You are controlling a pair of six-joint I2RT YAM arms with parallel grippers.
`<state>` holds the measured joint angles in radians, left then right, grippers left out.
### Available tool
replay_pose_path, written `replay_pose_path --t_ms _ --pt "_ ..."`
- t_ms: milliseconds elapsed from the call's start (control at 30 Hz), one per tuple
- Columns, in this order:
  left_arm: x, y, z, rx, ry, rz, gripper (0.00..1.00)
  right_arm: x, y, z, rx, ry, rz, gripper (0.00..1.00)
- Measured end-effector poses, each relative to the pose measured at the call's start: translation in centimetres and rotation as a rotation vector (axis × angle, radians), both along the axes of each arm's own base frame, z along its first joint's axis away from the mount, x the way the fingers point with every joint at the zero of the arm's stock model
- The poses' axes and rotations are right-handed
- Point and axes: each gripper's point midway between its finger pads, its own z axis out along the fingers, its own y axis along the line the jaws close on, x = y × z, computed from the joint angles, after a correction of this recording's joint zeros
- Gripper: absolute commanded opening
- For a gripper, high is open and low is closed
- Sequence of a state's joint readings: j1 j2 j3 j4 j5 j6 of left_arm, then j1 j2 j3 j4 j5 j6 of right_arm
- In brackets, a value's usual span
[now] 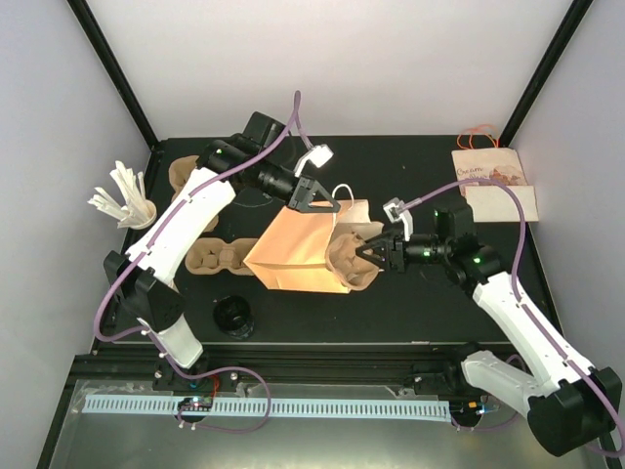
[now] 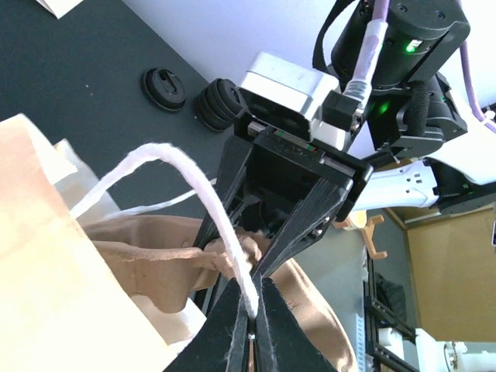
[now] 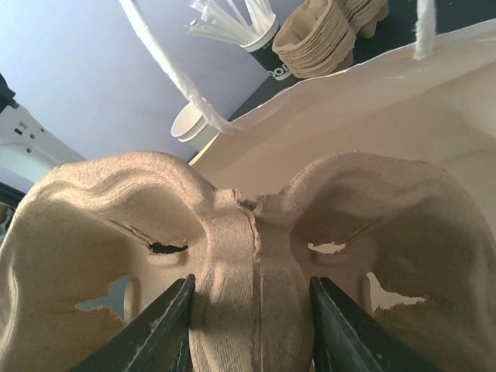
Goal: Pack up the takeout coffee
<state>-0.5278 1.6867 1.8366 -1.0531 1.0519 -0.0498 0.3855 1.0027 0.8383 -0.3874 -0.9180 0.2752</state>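
Note:
A tan paper bag (image 1: 293, 249) lies on its side mid-table, mouth to the right. My left gripper (image 1: 327, 205) is shut on the bag's white cord handle (image 2: 201, 194), pinched between the fingertips of that gripper (image 2: 252, 306), holding the mouth up. My right gripper (image 1: 369, 252) is shut on the middle ridge of a brown pulp cup carrier (image 1: 354, 259), held partway in the bag's mouth. In the right wrist view the carrier (image 3: 256, 256) fills the frame between the jaws of the right gripper (image 3: 252, 318), with the bag's inside (image 3: 372, 116) behind it. No coffee cups sit in the carrier.
Another pulp carrier (image 1: 213, 257) lies left of the bag, a black cup (image 1: 233, 316) in front of it. A cup of white sticks (image 1: 127, 200) and a stack of carriers (image 1: 181, 174) stand at the back left. Flat paper bags (image 1: 493, 181) lie at the back right.

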Motion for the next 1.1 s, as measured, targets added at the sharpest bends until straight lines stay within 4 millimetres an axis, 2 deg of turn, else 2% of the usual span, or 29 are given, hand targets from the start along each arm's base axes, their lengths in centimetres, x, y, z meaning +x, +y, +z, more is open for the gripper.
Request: replay_pose_path --t_ms 200,400,467,567,700,867,1100 --pt "-0.3 0.2 -0.2 0.006 -0.012 -0.014 0.02 -1.1 -0.5 -0.3 -0.029 -0.011 0.013 0.40" --pt "-0.7 0.2 -0.5 0.010 -0.017 -0.026 0.02 -1.4 -0.9 -1.1 -0.070 -0.006 0.006 0.39" --pt "-1.0 0.2 -0.9 0.016 -0.010 -0.033 0.02 -1.2 -1.0 -0.5 -0.064 -0.044 -0.007 0.39" --pt "-1.7 0.3 -1.3 0.023 -0.004 -0.047 0.02 -1.0 -1.0 1.6 -0.014 -0.152 -0.017 0.39" --pt "-2.7 0.5 -1.2 0.020 -0.014 -0.059 0.02 -0.2 -0.5 3.6 0.045 -0.245 -0.019 0.39" --pt "-3.5 0.7 -1.1 0.020 -0.018 -0.064 0.01 0.8 0.3 4.3 0.078 -0.250 0.011 0.39" --pt "-3.6 0.7 -1.1 0.020 -0.019 -0.065 0.02 0.3 0.7 6.1 0.177 -0.346 0.045 0.39"
